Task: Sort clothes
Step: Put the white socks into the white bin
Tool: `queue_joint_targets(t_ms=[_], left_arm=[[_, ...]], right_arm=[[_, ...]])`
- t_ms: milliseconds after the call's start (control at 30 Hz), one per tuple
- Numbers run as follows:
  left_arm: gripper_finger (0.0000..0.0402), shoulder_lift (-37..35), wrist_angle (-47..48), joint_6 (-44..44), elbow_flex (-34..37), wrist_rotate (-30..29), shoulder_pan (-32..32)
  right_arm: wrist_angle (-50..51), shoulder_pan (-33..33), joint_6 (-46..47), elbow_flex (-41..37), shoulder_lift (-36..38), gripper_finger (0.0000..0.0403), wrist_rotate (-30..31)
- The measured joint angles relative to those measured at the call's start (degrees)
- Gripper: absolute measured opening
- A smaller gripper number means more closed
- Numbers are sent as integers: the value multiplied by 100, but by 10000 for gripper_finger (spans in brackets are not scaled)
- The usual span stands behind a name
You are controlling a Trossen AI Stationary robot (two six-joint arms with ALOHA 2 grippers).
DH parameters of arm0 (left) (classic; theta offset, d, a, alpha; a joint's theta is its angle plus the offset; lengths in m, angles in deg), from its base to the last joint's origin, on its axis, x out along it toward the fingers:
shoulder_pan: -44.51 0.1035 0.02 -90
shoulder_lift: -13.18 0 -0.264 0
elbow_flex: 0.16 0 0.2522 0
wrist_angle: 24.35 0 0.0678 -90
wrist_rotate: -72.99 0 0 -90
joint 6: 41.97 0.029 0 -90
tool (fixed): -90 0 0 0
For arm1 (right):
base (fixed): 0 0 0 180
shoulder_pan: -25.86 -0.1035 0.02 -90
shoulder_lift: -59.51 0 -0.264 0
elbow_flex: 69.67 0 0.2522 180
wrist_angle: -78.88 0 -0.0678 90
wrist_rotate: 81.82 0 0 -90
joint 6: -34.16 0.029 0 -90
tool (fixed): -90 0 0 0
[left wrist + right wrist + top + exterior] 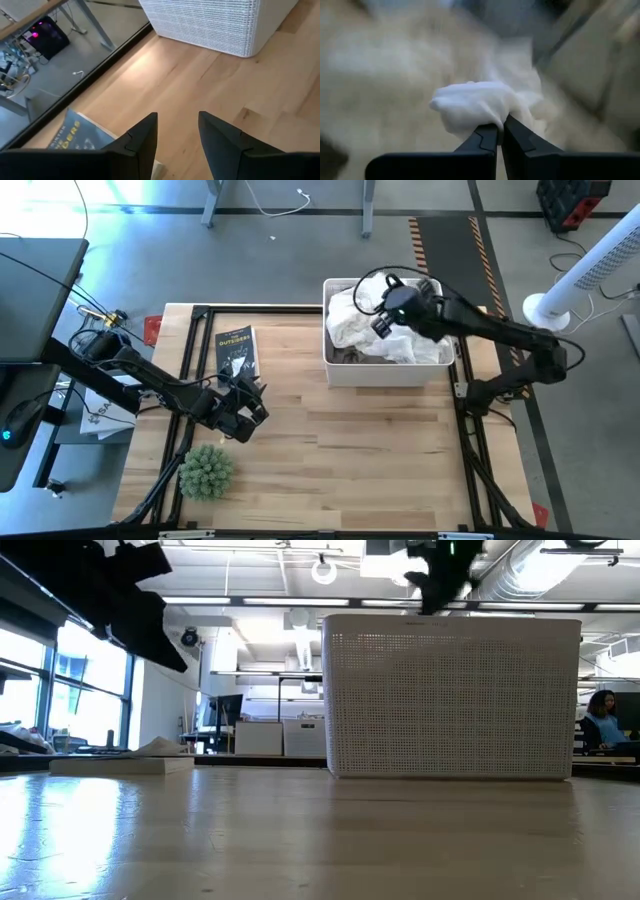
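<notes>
We see a grey concrete floor (300,240) around the light wooden bench (330,450), with black-and-orange hazard tape (425,242) beyond it. Tall windows (85,690) brighten one side of the room, white ducts (520,575) cross the ceiling, and a person (603,720) sits at a distant desk.

White plastic basket (388,370) at table's (350,440) far edge, book (236,350), green spiky plant (206,471)
</notes>
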Motion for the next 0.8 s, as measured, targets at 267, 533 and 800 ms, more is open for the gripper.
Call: queue_joint_targets(t_ms=[267,533,800], left_arm=[[139,0,-393,12,160,0,-18],[139,0,-463,110,160,22,-14],[139,0,-467,109,160,18,-14]], right_arm=[[-529,1087,535,-2072,-507,15,-2083],[-284,1336,373,-1922,-633,59,-2897],[2247,1310,689,745,-623,97,-3774]])
